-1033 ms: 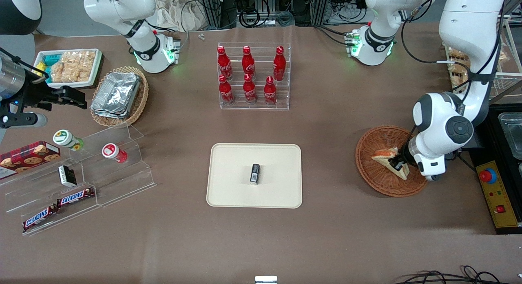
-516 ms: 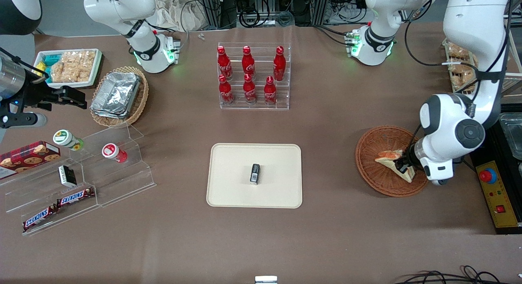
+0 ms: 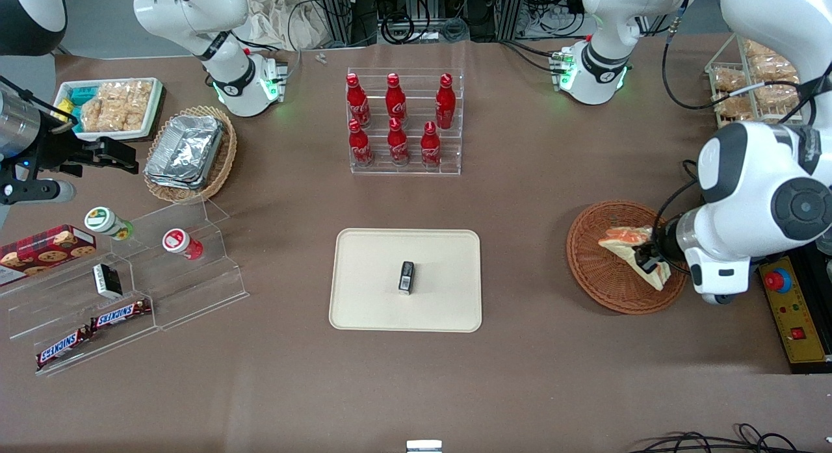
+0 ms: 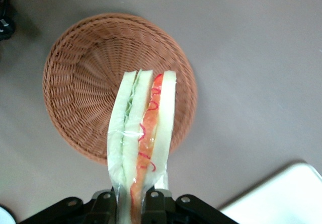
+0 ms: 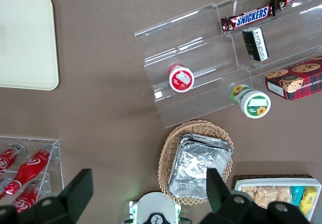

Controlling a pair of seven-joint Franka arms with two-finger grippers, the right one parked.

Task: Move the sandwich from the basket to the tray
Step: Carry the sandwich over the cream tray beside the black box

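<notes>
jaws (image 4: 132,204) pinching wrapped sandwich (image 4: 142,133), above woven basket (image 4: 85,83)

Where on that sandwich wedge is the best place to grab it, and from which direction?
Across the flat bread faces at the wide end, coming from above. The gripper is shut on the sandwich that way now, over the basket: the wedge stands on edge, so its faces give two parallel surfaces, while the filling edge is soft and the tip narrow.
</notes>
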